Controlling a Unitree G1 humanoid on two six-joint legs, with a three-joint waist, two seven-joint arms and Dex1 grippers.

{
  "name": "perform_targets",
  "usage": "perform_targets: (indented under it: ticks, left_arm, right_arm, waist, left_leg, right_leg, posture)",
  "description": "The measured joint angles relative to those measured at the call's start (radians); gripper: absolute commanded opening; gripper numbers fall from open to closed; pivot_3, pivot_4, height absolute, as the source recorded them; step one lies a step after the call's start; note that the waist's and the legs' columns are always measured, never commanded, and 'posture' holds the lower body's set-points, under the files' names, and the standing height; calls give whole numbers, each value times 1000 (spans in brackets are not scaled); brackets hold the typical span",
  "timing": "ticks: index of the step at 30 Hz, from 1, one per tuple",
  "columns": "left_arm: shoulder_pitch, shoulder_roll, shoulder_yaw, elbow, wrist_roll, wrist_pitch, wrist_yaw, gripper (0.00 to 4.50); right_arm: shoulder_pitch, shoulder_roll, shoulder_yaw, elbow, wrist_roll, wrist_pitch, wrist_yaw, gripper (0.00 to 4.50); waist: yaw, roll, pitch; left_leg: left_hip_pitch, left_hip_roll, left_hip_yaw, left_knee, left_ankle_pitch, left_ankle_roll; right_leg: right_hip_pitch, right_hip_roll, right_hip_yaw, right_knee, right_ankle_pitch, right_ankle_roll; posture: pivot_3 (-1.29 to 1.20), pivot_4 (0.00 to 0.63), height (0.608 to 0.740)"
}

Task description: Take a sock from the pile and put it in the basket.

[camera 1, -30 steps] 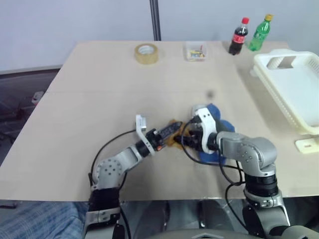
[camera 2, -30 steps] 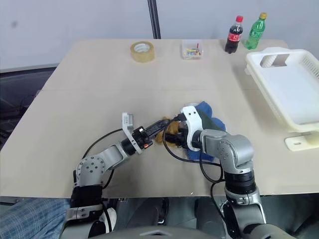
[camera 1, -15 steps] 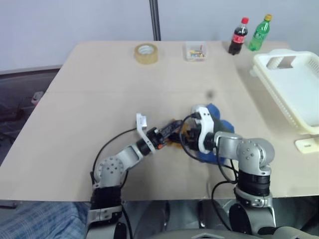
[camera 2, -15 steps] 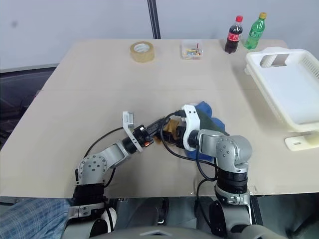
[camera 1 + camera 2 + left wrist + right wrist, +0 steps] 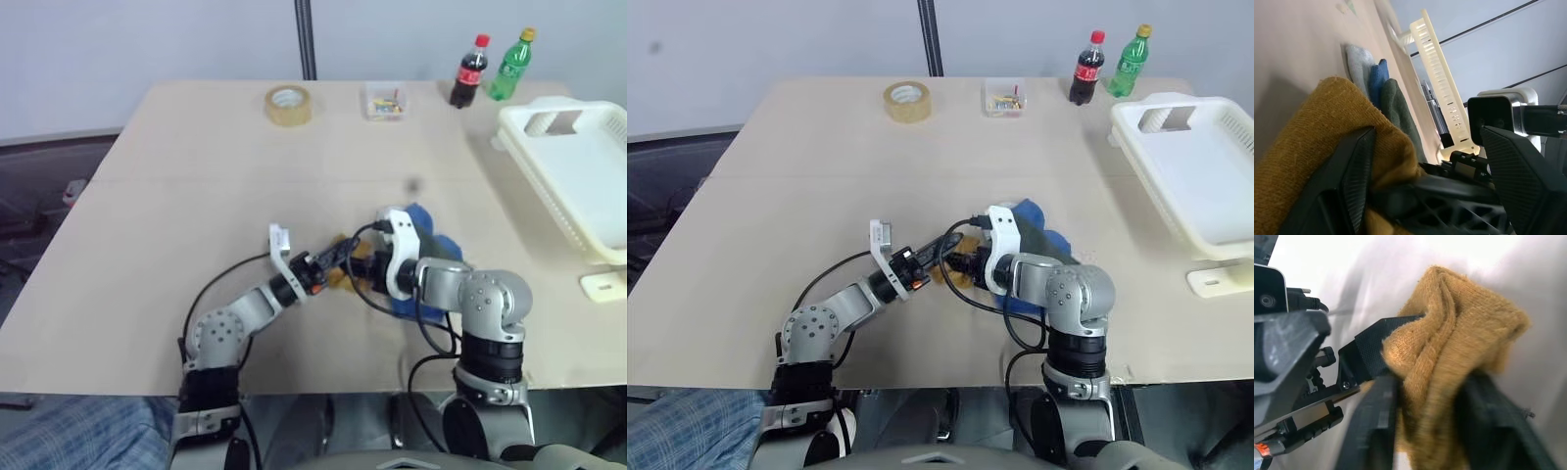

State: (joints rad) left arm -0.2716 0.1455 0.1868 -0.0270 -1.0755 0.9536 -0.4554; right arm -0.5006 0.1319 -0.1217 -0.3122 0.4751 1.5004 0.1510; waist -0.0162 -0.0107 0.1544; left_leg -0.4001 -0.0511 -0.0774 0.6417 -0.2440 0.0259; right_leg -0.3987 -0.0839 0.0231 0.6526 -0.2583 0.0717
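Left end effector [image 5: 340, 257] stands with fingers apart against the mustard sock [image 5: 1449, 362] at the pile's [image 5: 426, 257] left edge on the bench [image 5: 196, 176]. Right end effector [image 5: 364, 269] is clamped on that sock; the basket [image 5: 578, 186] lies well off to the right, nearer this arm.

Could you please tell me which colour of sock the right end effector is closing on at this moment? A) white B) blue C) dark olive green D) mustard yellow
D: in the right wrist view, the mustard yellow sock is bunched between the two black fingers of the right end effector.
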Motion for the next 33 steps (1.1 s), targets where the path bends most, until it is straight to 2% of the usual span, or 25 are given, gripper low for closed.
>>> perform_targets:
  ticks: [2,8,13,19,20,25,28,33]
  left_arm:
    - [0,1,1,0,0,0,0,3687]
    - [9,23,-1,-13,13,-8,-18,3687]
    - [78,123,-47,-125,113,-77,-87,3687]
    - [175,269,-151,-226,401,-376,-224,3687]
    - [187,303,-175,-227,488,-476,-256,3687]
    - [216,364,-231,-228,683,-729,-336,3687]
    - [227,364,-238,-228,708,-779,-353,3687]
    - [219,333,-243,-228,726,-836,-367,3687]
  right_arm:
    - [0,-1,2,0,0,0,0,17]
    - [0,-3,6,3,2,-5,4,17]
    - [-6,-1,-1,8,9,-5,9,17]
    - [-29,6,-39,17,17,23,15,17]
    - [-41,2,-47,22,22,35,19,17]
    - [-96,-44,-91,27,53,100,52,17]
    - [-111,-95,-99,25,90,108,74,17]
    - [-147,-230,-131,25,211,107,82,17]
  waist:
    - [0,0,0]
    - [-1,0,0]
    - [-3,1,1]
    - [0,3,2]
    - [0,3,2]
    - [0,5,3]
    - [-1,5,3]
    - [0,5,3]
  left_leg:
    - [0,0,0,0,0,0]
    - [0,0,0,0,0,0]
    - [0,0,0,0,0,0]
    - [-1,0,2,-4,0,-1]
    - [-1,0,2,-5,0,-1]
    - [-5,0,2,-6,0,-1]
    - [-15,0,2,-3,1,-1]
    - [-16,0,2,-2,1,0]
  right_leg:
    - [0,0,0,0,0,0]
    - [0,0,0,0,0,0]
    - [-1,0,1,0,0,0]
    - [-4,-1,2,-1,0,-1]
    - [-5,-1,3,-1,0,-1]
    - [-9,-3,3,-2,0,-1]
    - [-18,-3,2,0,0,0]
    - [-17,-3,2,1,0,0]
  posture:
    - [0,150,738]
    - [0,150,738]
    - [0,150,738]
    - [0,150,738]
    - [0,150,738]
    - [0,150,738]
    - [0,150,738]
    - [0,150,738]
